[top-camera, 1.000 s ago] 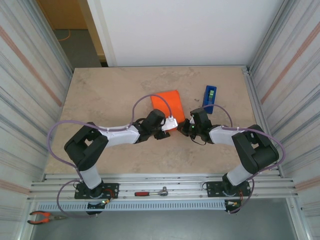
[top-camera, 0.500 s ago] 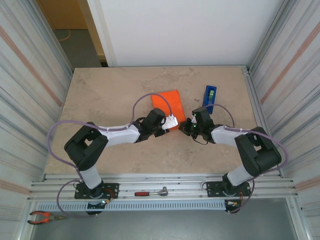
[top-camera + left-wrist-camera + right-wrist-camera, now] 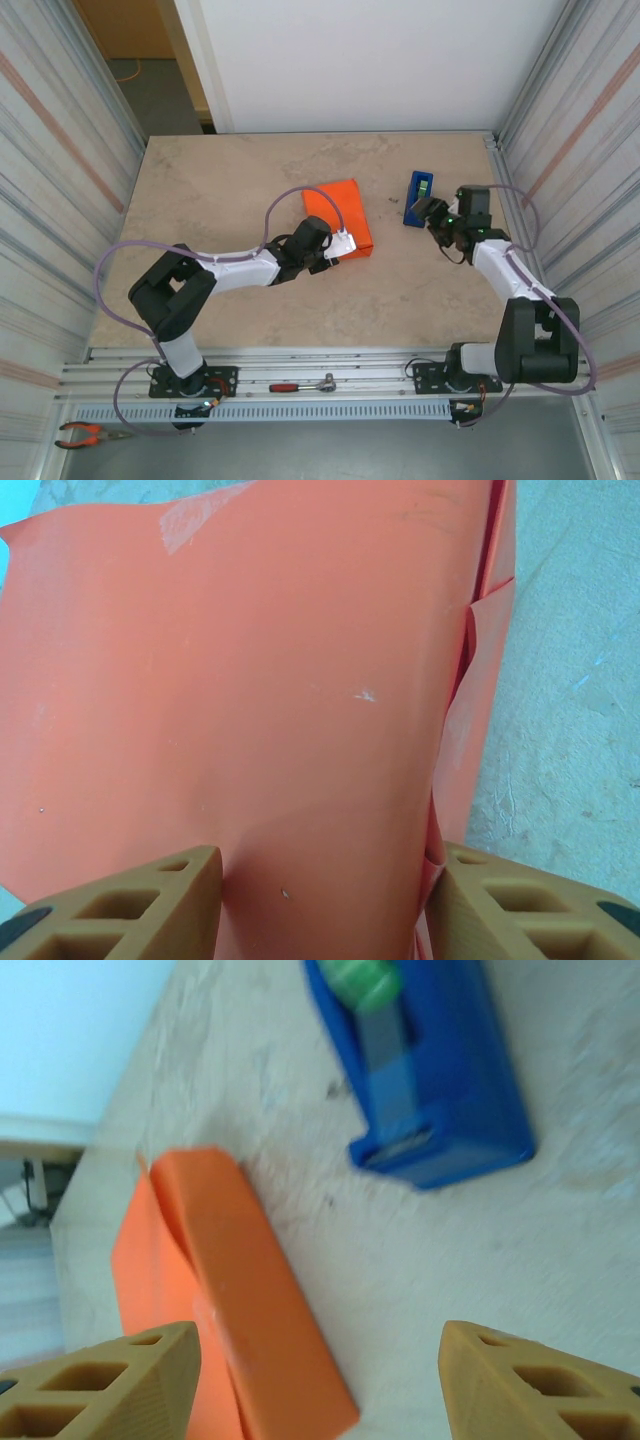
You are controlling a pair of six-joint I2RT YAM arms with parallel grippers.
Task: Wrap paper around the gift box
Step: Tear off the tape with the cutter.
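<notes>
Pincers: two. Left pincer [image 3: 325,880] clamps the near end of the one gift box [image 3: 340,215], mid-bench [image 3: 220,190], with the paper [image 3: 250,680] wrapped around it. Right pincer [image 3: 320,1360] is spread wide and empty, just beside the one blue tape dispenser [image 3: 418,197], right of the box. Left wrist view adds a clear tape patch [image 3: 195,515] and a loose flap [image 3: 480,680] on the right side.
</notes>
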